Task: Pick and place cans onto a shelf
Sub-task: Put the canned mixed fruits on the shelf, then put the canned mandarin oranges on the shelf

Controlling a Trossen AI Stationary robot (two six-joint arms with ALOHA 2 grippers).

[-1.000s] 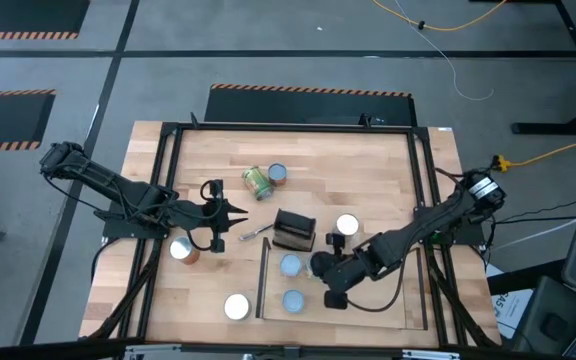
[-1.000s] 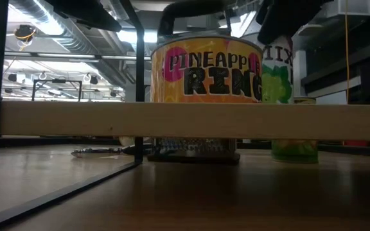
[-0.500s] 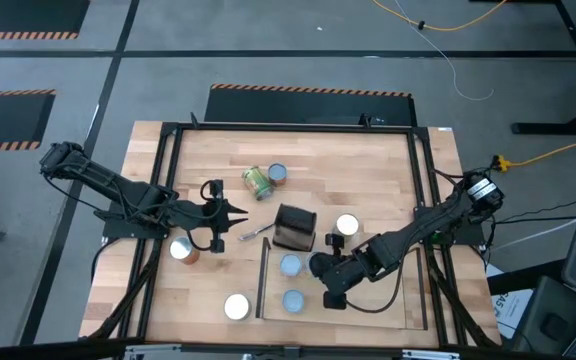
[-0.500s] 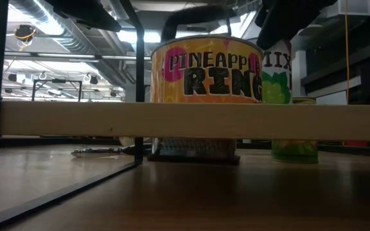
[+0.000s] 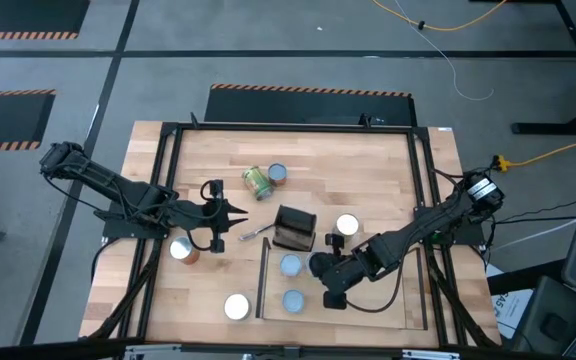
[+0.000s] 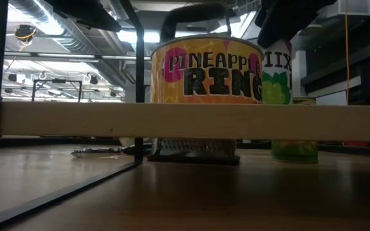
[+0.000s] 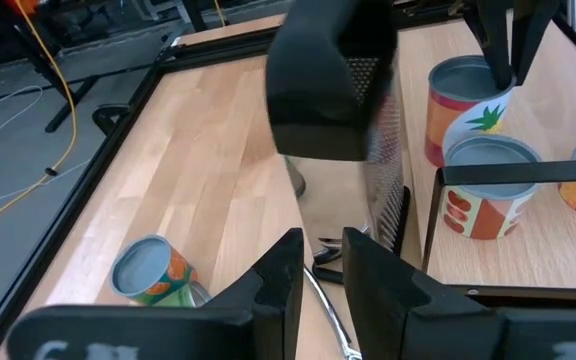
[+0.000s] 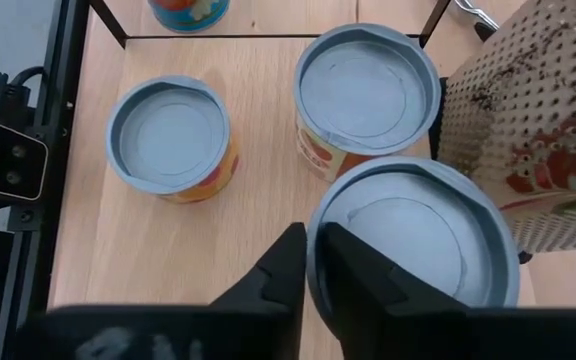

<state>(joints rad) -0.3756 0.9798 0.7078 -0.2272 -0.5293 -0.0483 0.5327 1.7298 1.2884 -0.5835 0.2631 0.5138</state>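
Note:
The shelf (image 5: 264, 285) stands at the table's near middle; its light board shows edge-on in the low view (image 6: 172, 120). Two pale-blue-topped cans (image 5: 290, 265) (image 5: 294, 300) stand on it. A third, green-labelled can (image 8: 413, 235) (image 6: 278, 77) stands beside them, hidden under my right gripper (image 5: 318, 265) in the high view. My right gripper (image 8: 311, 250) is slightly open over that can's top. Loose cans: one lying (image 5: 256, 182), one upright (image 5: 278, 173), a white-topped one (image 5: 346, 226), and two at the left (image 5: 181, 250) (image 5: 236, 305). My left gripper (image 5: 240, 212) waits left of centre, open by a narrow gap. My right gripper's slightly parted fingers (image 8: 353, 275) stand over the rim of the green-labelled can's pale-blue top (image 8: 328, 215), coming from the table's right and slanting down. I cannot tell whether they touch it. The can stands upright on the shelf.
A box grater (image 5: 294, 228) stands just beyond the shelf, close to the right gripper (image 8: 528, 130). A spoon (image 5: 253, 233) lies between the grater and my left gripper. The table's black frame rails (image 5: 168, 180) run along both sides.
In the low view my right gripper has shifted a little over the green-labelled can, so less of the can's label shows. The can has come down a little onto the shelf, still upright.

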